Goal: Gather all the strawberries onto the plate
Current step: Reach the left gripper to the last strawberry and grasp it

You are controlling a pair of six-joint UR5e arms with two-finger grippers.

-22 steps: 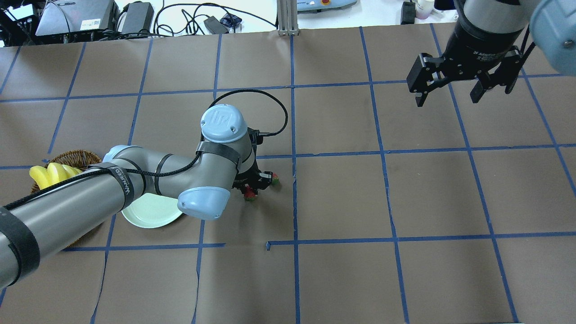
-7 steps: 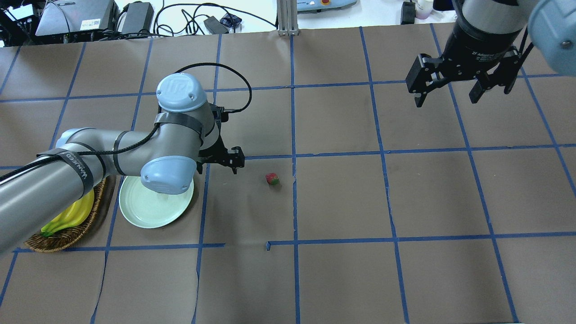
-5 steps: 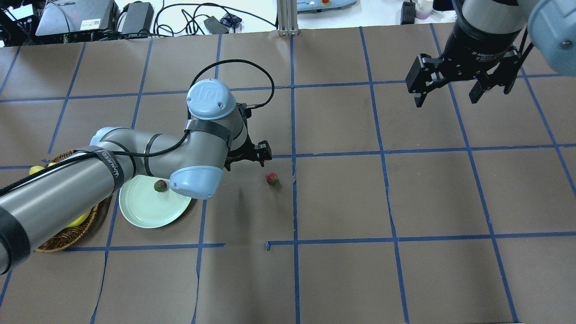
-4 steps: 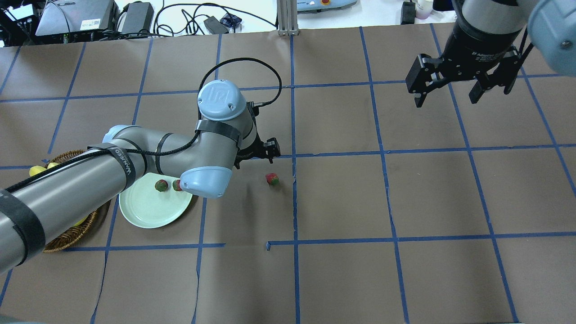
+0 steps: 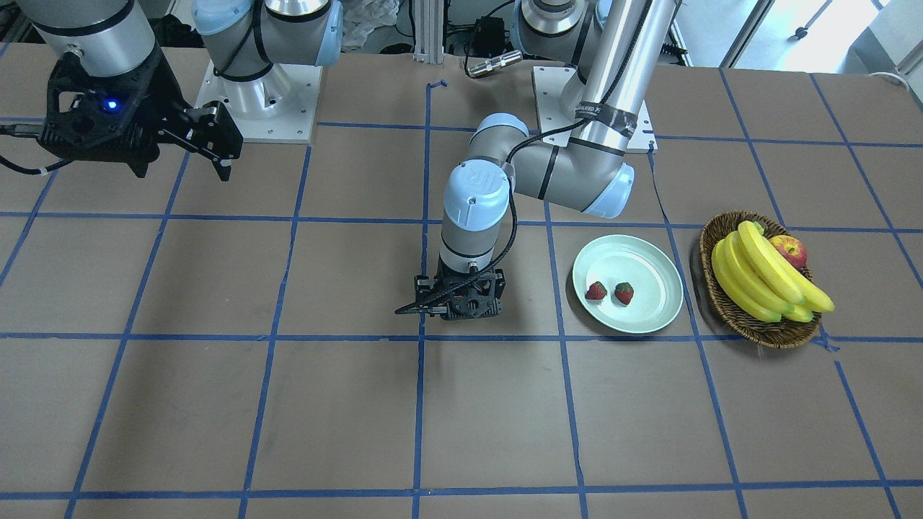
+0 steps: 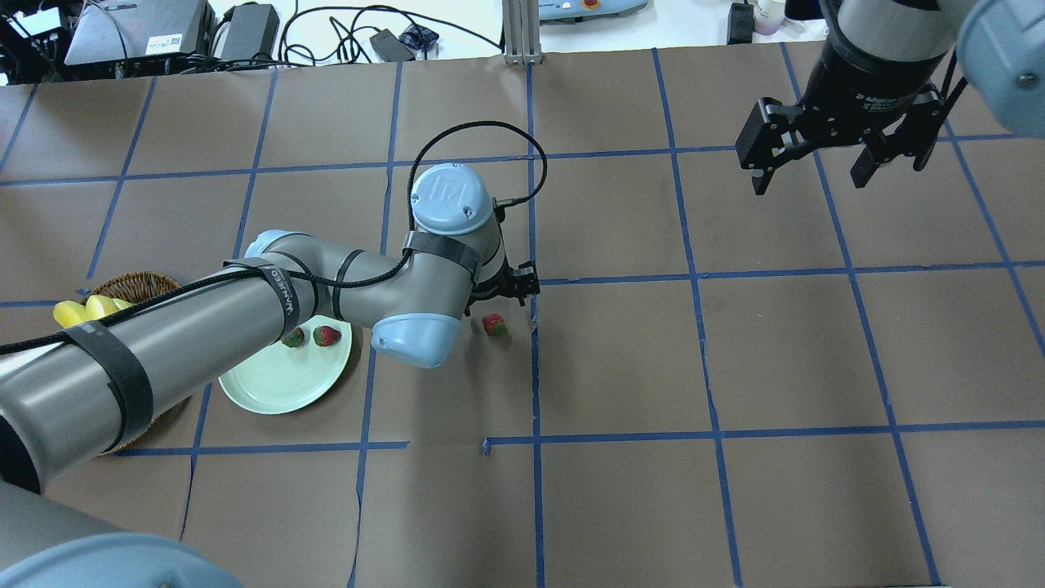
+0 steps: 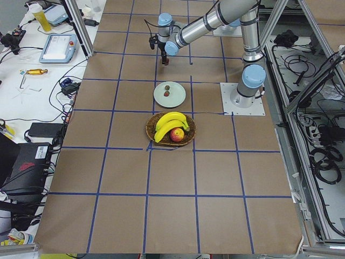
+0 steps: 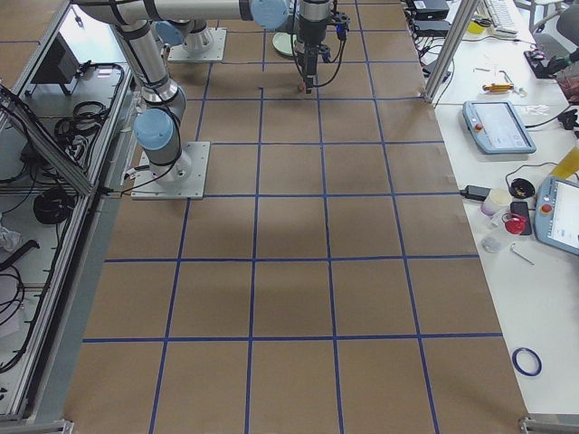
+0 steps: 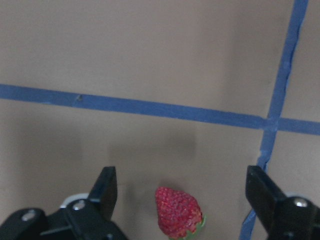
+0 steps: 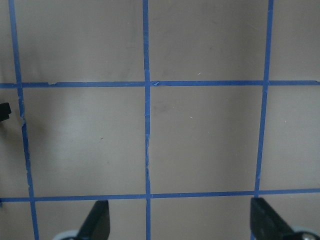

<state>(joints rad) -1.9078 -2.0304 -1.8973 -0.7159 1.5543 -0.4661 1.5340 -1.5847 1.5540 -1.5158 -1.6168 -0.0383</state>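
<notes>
gripper [image 9: 181,182], left — wide open, empty, over strawberry [image 9: 177,218]

Table [image 6: 620,351] is viewed from overhead, front and both ends. Strawberry [image 9: 177,212] under left gripper [image 9: 181,175] is shared by the close, downward wrist view and overhead.

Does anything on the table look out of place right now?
One strawberry lies on the table paper outside the plate, below the open left gripper; the other two strawberries sit in it. Nothing looks spilled.
</notes>
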